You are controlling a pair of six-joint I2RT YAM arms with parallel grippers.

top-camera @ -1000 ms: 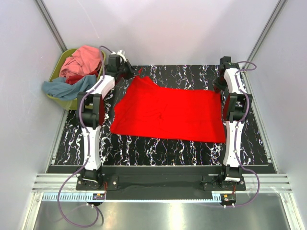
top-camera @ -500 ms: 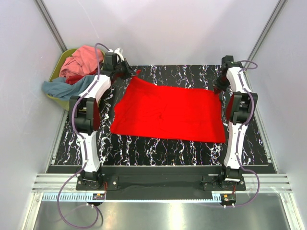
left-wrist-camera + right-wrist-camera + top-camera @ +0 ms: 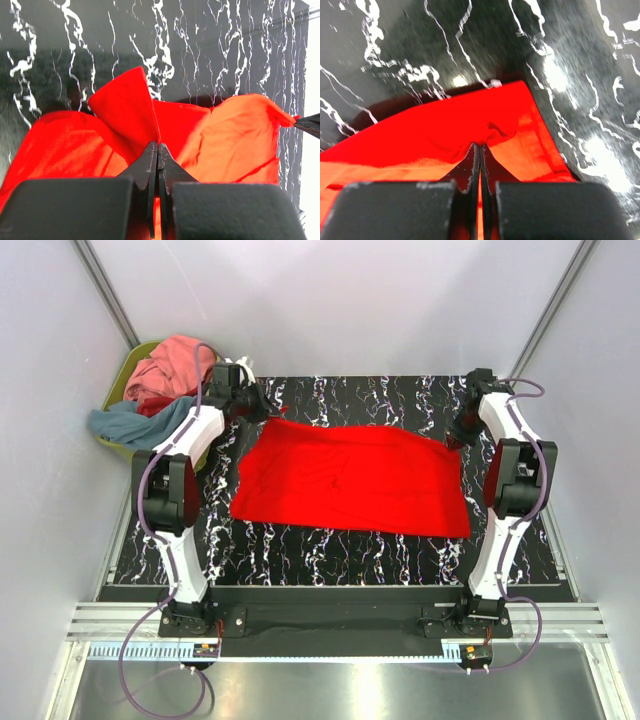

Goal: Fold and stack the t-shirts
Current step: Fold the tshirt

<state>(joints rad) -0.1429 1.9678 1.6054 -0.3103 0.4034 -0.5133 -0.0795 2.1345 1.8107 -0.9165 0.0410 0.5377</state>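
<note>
red t-shirt [image 3: 350, 478] edge drawn nearer, pinched by left gripper [image 3: 158, 146] and right gripper [image 3: 480, 146].

Overhead view evenly bright, soft glare on pale back wall [image 3: 330, 300], right wrist view sharp, white hot spots on glossy black white-veined marble tabletop [image 3: 600, 150], bright red cloth t-shirt [image 3: 445, 130] oversaturated, dark shadow beneath its lifted edge

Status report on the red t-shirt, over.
Left gripper, jaws shut on red t-shirt, far left corner. Right gripper, jaws shut on far right corner. Rest flat on table. Nothing in the way.
</note>
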